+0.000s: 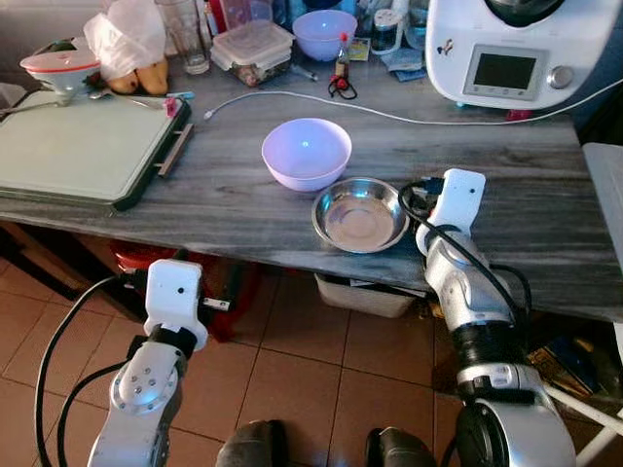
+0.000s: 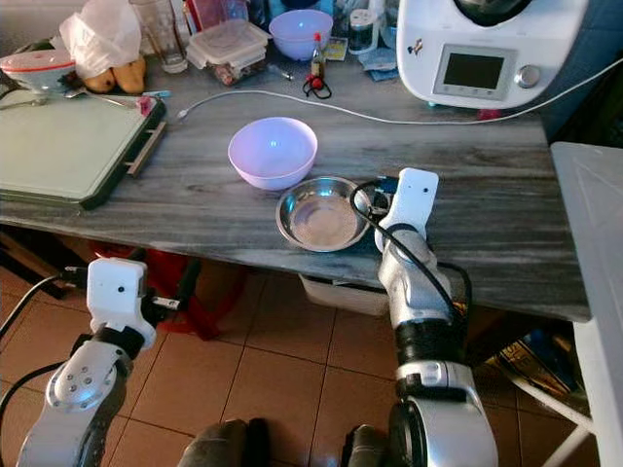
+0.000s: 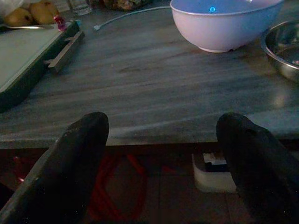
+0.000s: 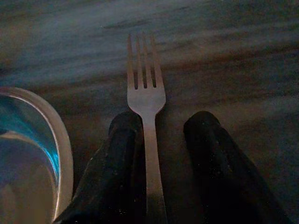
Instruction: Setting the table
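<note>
A metal fork (image 4: 145,98) lies flat on the grey wooden table (image 1: 243,219), tines pointing away from me. My right gripper (image 4: 163,123) rests low on the table over it, open. One finger (image 4: 122,140) touches the fork's handle and the other stands a little apart. Right beside the fork sits a shiny steel bowl (image 1: 359,214), with its rim (image 4: 60,140) close to that finger. A lilac bowl (image 1: 306,152) stands just behind the steel one. My left gripper (image 3: 161,130) hangs open just past the table's front edge, with nothing in it.
A green tray (image 1: 83,146) lies on the table's left. A white kitchen machine (image 1: 511,49) stands at the back right, and its cable (image 1: 389,115) runs across the table. Another lilac bowl (image 1: 324,32), a lidded box (image 1: 253,47) and small clutter line the back.
</note>
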`<state>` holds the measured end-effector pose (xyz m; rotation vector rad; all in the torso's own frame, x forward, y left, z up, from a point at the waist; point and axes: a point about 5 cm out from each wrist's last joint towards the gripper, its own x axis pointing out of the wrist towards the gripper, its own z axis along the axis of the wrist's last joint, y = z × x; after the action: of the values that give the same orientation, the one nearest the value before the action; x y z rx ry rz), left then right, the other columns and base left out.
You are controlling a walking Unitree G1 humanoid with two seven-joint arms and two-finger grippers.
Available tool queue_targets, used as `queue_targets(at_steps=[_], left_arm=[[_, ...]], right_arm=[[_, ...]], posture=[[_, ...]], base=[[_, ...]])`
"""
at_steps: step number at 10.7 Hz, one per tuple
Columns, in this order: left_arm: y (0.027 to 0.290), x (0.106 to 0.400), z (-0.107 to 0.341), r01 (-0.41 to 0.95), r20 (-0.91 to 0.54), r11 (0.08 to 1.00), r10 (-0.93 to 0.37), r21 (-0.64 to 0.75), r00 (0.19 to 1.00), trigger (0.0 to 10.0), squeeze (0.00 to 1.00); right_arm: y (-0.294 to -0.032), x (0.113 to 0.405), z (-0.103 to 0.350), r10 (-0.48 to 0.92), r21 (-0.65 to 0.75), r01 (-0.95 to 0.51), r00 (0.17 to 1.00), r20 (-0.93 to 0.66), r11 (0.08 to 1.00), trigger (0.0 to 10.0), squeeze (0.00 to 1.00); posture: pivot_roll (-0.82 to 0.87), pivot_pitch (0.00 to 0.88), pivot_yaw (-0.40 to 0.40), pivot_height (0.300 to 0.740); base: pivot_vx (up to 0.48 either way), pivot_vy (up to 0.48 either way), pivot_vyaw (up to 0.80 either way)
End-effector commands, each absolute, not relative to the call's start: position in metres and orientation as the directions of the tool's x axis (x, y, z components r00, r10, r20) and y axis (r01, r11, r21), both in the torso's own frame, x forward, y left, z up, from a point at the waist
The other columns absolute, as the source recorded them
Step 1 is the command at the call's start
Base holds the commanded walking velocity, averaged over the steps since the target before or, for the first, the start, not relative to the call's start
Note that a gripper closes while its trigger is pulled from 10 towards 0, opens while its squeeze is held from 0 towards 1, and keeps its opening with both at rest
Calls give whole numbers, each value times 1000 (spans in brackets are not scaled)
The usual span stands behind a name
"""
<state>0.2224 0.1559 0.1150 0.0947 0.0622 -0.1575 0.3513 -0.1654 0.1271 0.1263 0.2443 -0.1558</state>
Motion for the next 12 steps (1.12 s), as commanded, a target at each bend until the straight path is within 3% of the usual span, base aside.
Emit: queue_targets(at_steps=[1, 4, 5, 9, 12], left_arm=[[157, 224, 113, 150, -76, 985, -144, 86, 987, 10000, 0], [157, 227, 111, 130, -83, 990, -125, 62, 989, 10000, 0], [155, 228, 109, 130, -87, 990, -125, 51, 988, 10000, 0], [154, 228, 106, 104, -79, 993, -99, 56, 992, 10000, 0], [156, 231, 104, 90, -73, 994, -86, 60, 994, 10000, 0]], right_arm=[[-174, 347, 126, -168, 108, 200, 955, -245, 974, 10000, 1000], [-182, 340, 136, -184, 125, 207, 968, -172, 970, 10000, 1000], [-183, 335, 139, -181, 120, 198, 973, -142, 973, 10000, 0], [-190, 317, 167, -151, 83, 145, 986, 69, 986, 10000, 0], [-181, 287, 152, -83, 27, 82, 995, 57, 996, 10000, 0]], posture=[[24, 130, 74, 740], [9, 110, 69, 740], [6, 96, 64, 740], [-3, 24, 43, 740], [-15, 0, 40, 740]], base=[[0, 0, 0], [0, 0, 0], [0, 0, 0], [-138, 0, 0], [-319, 0, 0]])
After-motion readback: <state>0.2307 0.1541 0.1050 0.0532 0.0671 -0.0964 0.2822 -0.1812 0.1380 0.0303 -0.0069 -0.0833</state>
